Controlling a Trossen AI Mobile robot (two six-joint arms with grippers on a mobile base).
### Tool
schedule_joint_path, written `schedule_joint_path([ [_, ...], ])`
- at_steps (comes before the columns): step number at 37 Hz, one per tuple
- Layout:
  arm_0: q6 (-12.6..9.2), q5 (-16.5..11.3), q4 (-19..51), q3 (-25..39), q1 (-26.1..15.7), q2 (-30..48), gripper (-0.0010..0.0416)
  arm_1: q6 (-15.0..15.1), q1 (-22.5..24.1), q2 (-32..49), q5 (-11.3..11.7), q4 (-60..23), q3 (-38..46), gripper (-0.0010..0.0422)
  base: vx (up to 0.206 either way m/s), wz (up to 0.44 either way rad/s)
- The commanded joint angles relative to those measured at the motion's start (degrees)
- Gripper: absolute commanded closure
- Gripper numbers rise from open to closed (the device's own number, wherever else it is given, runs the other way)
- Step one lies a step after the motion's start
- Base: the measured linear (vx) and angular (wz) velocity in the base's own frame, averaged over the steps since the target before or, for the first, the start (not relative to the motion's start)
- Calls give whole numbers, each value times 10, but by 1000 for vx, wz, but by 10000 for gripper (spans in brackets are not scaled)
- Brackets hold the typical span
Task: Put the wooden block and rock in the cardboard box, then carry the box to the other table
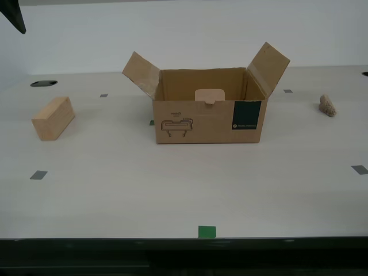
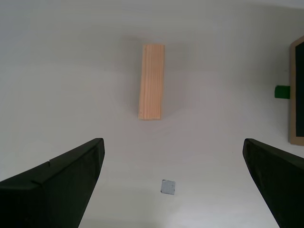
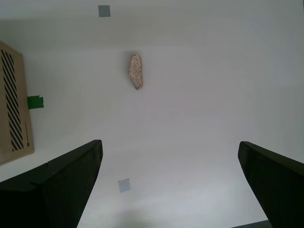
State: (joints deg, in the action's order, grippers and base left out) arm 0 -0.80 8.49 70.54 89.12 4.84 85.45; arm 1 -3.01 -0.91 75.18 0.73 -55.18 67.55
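Note:
The cardboard box (image 1: 210,121) stands open in the middle of the pale table (image 1: 115,190), side flaps raised, with a teal label on its front. The wooden block (image 1: 53,118) lies toward the exterior view's left, the rock (image 1: 327,106) toward its right. My second gripper (image 2: 172,142) hangs open high above the wooden block (image 2: 151,81), holding nothing. My first gripper (image 3: 169,142) is open high above the rock (image 3: 136,71), also holding nothing. Edges of the box show in both wrist views (image 2: 297,90) (image 3: 14,102). The other table is out of view.
Small grey square marks (image 1: 38,175) (image 1: 359,169) dot the tabletop, and a green tape mark (image 1: 207,232) sits at its front edge. A dark cable hole (image 1: 43,83) lies at the far left of the exterior view, a dark arm part (image 1: 14,14) in its top left corner.

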Motion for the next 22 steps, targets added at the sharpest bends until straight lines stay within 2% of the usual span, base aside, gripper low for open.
schedule_joint_path([
  [1, 0, -1, -5, 0, 0, 11, 7, 1, 0, 29, -3, 13, 0, 12, 0, 0],
  [22, 7, -1, -51, 0, 0, 80, 7, 21, -2, 186, -2, 90, 0, 12, 0, 0],
])
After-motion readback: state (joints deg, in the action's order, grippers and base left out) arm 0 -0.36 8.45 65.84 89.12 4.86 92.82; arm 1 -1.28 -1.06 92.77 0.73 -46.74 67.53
